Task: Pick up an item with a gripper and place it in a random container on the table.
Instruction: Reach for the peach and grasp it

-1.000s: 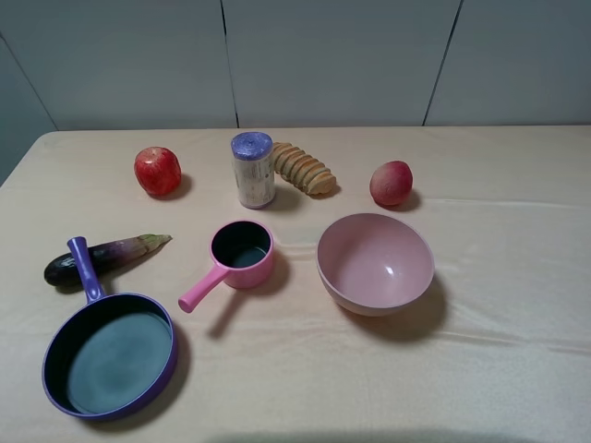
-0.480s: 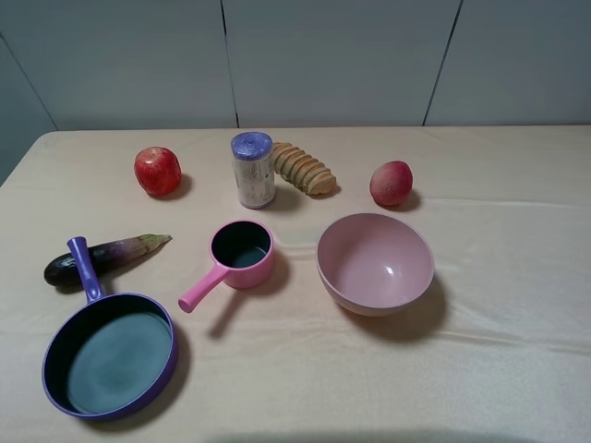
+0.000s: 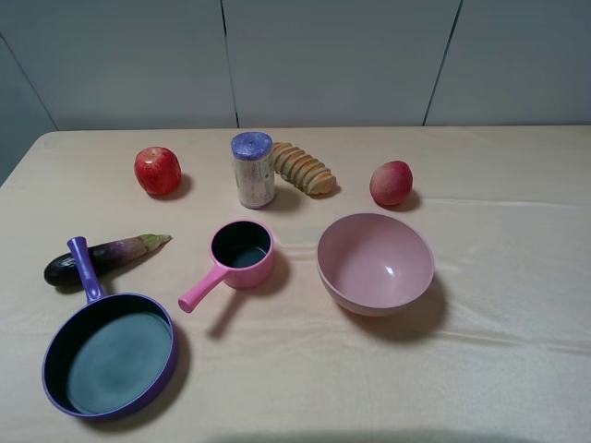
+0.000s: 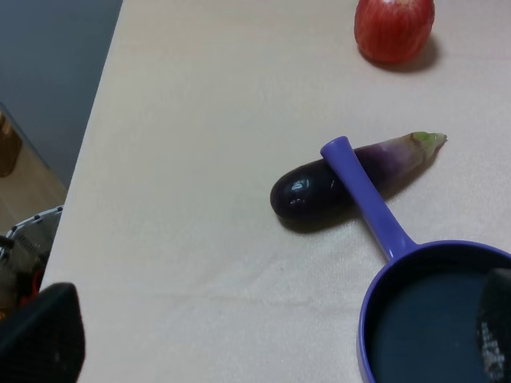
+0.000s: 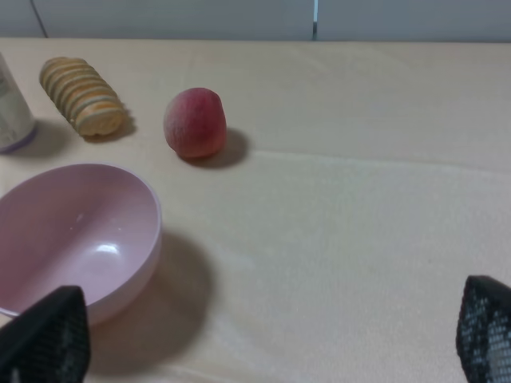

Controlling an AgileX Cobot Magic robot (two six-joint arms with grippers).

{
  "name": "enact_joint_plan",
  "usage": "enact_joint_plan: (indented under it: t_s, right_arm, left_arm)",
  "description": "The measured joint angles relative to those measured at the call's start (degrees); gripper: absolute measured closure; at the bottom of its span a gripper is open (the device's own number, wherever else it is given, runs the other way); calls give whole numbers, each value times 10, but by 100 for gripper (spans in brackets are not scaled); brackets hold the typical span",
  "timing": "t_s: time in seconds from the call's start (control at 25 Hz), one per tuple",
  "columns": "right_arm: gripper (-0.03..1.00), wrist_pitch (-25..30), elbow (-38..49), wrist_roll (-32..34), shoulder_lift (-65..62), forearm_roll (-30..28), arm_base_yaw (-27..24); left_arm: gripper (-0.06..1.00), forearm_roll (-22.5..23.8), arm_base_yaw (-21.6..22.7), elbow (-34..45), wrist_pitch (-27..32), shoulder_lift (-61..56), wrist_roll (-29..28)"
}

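While the left gripper (image 4: pixel 267 331) and right gripper (image 5: pixel 265 331) both hang spread and empty, the peach (image 3: pixel 391 183) sits at two o'clock on the table (image 3: pixel 517 277), and the purple pan (image 3: pixel 115 362) at seven. Being round, the fruit may roll away from an off-centre pinch. The label on the canister (image 3: pixel 252 171) is unreadable.

Left black angular claw gripper (image 4: pixel 267 339) is holding its jaws spread wide, gripping nothing; only its two chunky dark fingertips (image 4: pixel 40 335) are showing, one at each side of the wrist view. Right black angular claw gripper (image 5: pixel 267 335) is sitting the same way: jaws wide apart, empty.
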Motion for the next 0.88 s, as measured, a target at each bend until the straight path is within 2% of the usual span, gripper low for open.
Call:
enact_joint_plan:
  t_s: [0.72, 0.88]
  right_arm:
    - [27, 0, 0, 0, 0, 0, 0]
    - [27, 0, 0, 0, 0, 0, 0]
  left_arm:
    - [-5, -2, 0, 0, 0, 0, 4]
    - [-5, -24, 0, 0, 0, 0, 34]
